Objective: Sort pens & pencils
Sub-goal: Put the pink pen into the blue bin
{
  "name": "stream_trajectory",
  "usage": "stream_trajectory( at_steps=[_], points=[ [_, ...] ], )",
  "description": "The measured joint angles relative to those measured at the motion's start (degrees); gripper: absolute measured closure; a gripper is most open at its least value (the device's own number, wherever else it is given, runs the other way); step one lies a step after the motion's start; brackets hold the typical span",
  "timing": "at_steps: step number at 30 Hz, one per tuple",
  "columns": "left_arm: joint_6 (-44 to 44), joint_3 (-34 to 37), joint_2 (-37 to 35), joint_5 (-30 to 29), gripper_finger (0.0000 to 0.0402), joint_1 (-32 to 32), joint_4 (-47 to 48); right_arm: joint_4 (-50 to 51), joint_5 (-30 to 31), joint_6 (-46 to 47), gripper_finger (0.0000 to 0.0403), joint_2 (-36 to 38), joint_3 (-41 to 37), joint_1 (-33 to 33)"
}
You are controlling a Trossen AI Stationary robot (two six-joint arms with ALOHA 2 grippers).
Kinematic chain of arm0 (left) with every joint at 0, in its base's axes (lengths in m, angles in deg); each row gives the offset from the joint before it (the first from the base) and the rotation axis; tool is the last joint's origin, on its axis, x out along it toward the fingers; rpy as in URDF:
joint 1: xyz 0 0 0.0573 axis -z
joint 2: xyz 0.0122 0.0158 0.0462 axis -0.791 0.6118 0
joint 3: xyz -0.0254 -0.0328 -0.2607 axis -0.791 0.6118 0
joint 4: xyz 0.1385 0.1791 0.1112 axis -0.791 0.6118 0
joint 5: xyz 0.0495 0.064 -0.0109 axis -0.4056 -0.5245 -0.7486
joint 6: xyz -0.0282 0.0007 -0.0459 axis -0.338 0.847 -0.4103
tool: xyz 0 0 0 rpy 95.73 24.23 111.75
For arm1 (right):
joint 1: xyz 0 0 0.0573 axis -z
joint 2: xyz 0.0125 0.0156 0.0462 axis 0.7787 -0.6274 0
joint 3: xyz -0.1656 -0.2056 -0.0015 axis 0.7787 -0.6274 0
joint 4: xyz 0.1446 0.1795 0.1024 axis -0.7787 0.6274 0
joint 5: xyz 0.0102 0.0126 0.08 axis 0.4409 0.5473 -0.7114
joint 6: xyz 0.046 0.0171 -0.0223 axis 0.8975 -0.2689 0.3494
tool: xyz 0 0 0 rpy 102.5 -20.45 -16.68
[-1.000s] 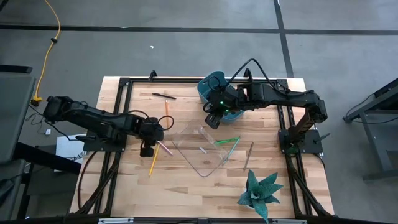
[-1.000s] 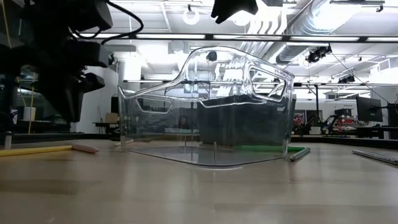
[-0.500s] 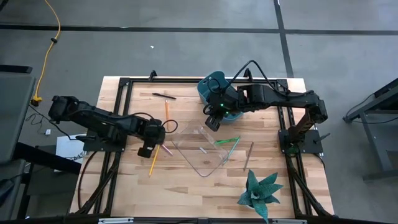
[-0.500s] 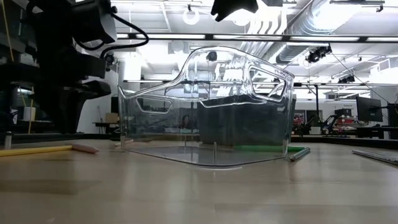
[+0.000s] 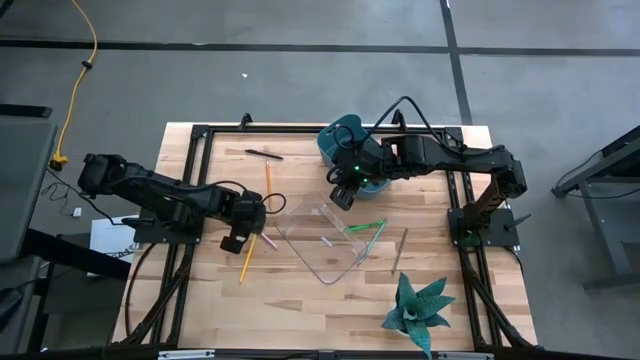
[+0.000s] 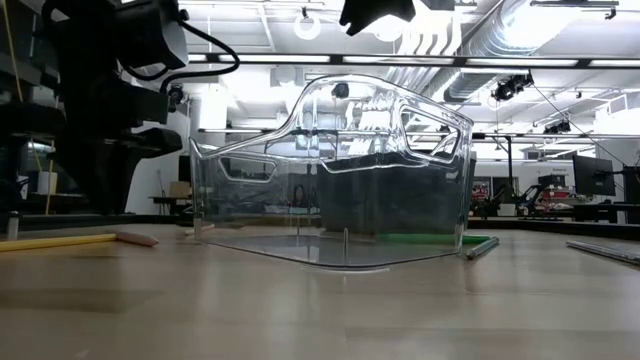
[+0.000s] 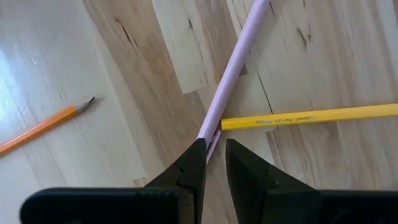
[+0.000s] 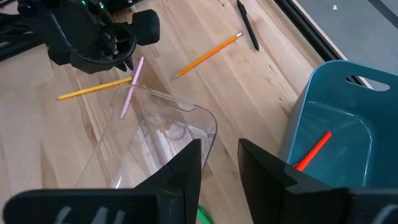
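Observation:
My left gripper points down at the table's left, narrowly open, with its fingertips on either side of one end of a pale pink stick. A yellow pencil lies flat with its end against that stick. An orange pencil and a black pen lie farther back. My right gripper hangs open and holds nothing, high between the blue bin and the clear container. A red-orange pen lies in the bin. My left gripper comes from above, with one fingertip on each side of the pink stick's end. Whether the fingers touch it I cannot tell. The stick lies flat on the table.
Green pens rest at the clear container's right side, and a grey pen lies beyond them. A teal plant stands at the near right. Black frame rails run along the table's sides. Bare wood lies at the near middle.
My left gripper has rolled about the line it points along, over the pink stick, and has since kept still. The stick and the pencils lie where they did.

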Motion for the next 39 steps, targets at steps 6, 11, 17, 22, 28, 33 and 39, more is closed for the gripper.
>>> stream_trajectory(
  at_steps=[6,11,17,22,28,33,39],
  points=[
    [0.0,0.0,0.0,1.2,0.035,0.0,0.0,0.0,0.0,-0.3,0.0306,0.0,0.0,0.0],
    [-0.4,0.0,0.0,1.3,0.035,-0.1,0.0,0.0,0.0,-0.4,0.0306,0.0,0.0,0.0],
    [-1.8,0.0,0.0,2.0,0.035,-1.1,-0.1,0.0,0.0,-0.5,0.0306,0.0,0.0,0.0],
    [-1.7,0.0,0.0,3.0,0.035,-4.3,-0.1,0.1,0.0,-0.6,0.0306,0.0,0.0,0.0],
    [-1.2,0.0,0.0,4.8,0.0308,-5.3,-0.1,0.1,0.0,-0.5,0.0306,0.0,0.0,-0.4],
    [-0.5,0.0,0.0,4.3,0.026,-5.3,0.0,0.2,0.0,-0.5,0.0306,0.0,0.0,-0.4],
    [1.2,0.0,0.0,4.2,0.0252,-5.3,0.0,0.2,0.0,-0.5,0.0306,0.0,0.0,-0.4]
  ],
)
